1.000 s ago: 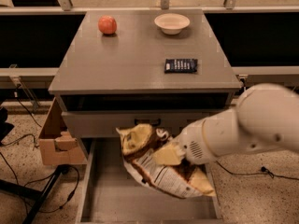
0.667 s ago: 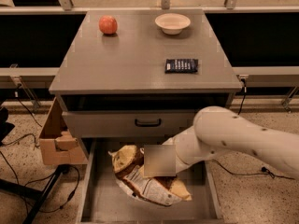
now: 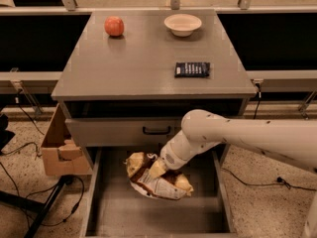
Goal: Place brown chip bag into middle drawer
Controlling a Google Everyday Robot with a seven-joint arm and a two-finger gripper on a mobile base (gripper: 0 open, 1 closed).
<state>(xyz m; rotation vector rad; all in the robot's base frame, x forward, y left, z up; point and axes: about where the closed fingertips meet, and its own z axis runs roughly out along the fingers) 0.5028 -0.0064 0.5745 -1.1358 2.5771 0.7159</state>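
Note:
The brown chip bag [image 3: 166, 186], crinkled dark brown with tan-yellow ends, lies tilted low inside the open middle drawer [image 3: 148, 216], over the rear middle of its grey floor. My gripper [image 3: 157, 168] reaches down from the right on the white arm and is shut on the bag's upper part. Its tip is partly hidden among the bag's folds. I cannot tell whether the bag's underside touches the drawer floor.
A closed grey drawer front with a black handle [image 3: 157, 130] is just above the gripper. On the cabinet top are an orange-red ball [image 3: 114, 26], a white bowl [image 3: 183, 24] and a navy packet [image 3: 192, 69]. A cardboard box [image 3: 55, 150] and cables are at the left.
The arm has carried the bag leftward and then down and back, deeper into the drawer. The bag now sits lower, under the closed drawer front.

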